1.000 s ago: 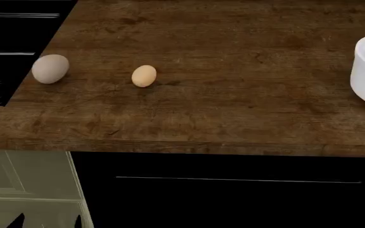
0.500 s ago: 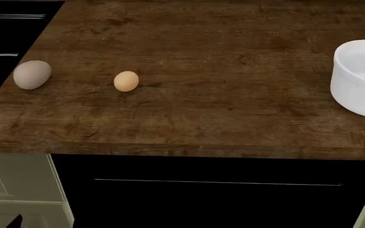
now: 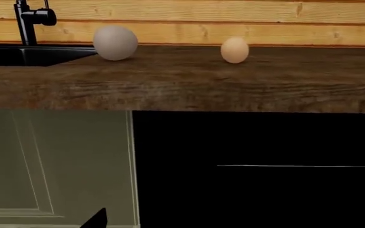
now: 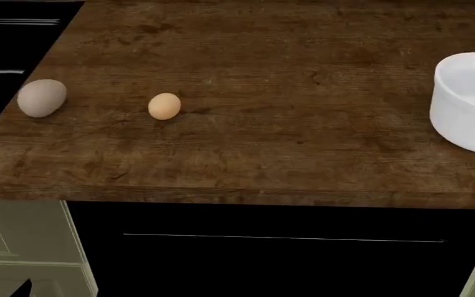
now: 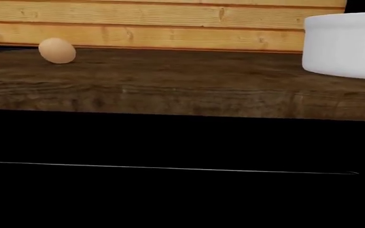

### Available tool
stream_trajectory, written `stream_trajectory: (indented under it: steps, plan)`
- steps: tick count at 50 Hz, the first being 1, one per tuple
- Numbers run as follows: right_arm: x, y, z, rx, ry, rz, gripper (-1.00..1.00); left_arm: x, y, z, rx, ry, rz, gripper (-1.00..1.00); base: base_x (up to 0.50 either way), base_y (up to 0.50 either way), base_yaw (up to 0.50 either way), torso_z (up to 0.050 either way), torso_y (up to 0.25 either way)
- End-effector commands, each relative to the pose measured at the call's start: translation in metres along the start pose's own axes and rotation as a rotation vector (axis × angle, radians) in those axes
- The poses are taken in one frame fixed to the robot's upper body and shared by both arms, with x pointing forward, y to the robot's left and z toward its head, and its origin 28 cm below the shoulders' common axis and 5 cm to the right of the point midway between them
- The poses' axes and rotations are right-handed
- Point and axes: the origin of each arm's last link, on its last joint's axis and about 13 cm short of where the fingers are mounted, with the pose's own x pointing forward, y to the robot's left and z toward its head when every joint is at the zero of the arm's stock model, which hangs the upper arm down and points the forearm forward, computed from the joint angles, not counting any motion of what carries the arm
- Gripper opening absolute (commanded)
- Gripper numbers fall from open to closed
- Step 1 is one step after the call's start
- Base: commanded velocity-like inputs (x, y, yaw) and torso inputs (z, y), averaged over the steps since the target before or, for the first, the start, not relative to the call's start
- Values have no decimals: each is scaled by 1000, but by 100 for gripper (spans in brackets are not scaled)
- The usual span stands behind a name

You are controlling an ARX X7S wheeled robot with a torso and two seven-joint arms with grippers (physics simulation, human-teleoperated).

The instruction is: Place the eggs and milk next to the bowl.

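Note:
Two eggs lie on the wooden counter. The larger pale egg rests beside the sink. The smaller orange egg lies a little to its right. The white bowl stands far off at the counter's right, partly cut by the frame. The milk is out of view. Only one dark fingertip of my left gripper shows, low in front of the cabinet, also as a dark fingertip in the head view. My right gripper does not show.
A black sink with a black faucet is set in the counter's left end. Below the counter edge are a black front panel with a thin handle line and a beige cabinet door. A wooden plank wall backs the counter.
Early on the head view shifted right: the eggs slid left in the picture and more of the bowl came in. In the last half second nothing moved.

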Motion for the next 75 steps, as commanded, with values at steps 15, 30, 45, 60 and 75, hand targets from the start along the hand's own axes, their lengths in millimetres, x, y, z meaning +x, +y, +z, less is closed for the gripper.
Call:
stream_trajectory:
  steps: [15, 30, 45, 60, 75]
  plan:
    - [1, 0, 4, 7, -13, -4, 100, -1, -1, 7, -13, -5, -43, 100, 0, 0, 0, 50, 0]
    - [2, 2, 11, 6, -27, 5, 100, -2, 0, 11, 10, -23, -53, 100, 0, 0, 0, 50, 0]
    - [14, -3, 37, -18, -98, 8, 100, 7, 6, 36, 23, -49, -38, 100, 0, 0, 0, 50, 0]
    - [43, -24, 96, -64, -223, -24, 100, 33, 26, 109, -19, -135, -42, 100, 0, 0, 0, 1, 0]
    - [51, -33, 123, -59, -263, -41, 100, 43, 41, 147, 3, -143, -40, 100, 0, 0, 0, 0, 0]
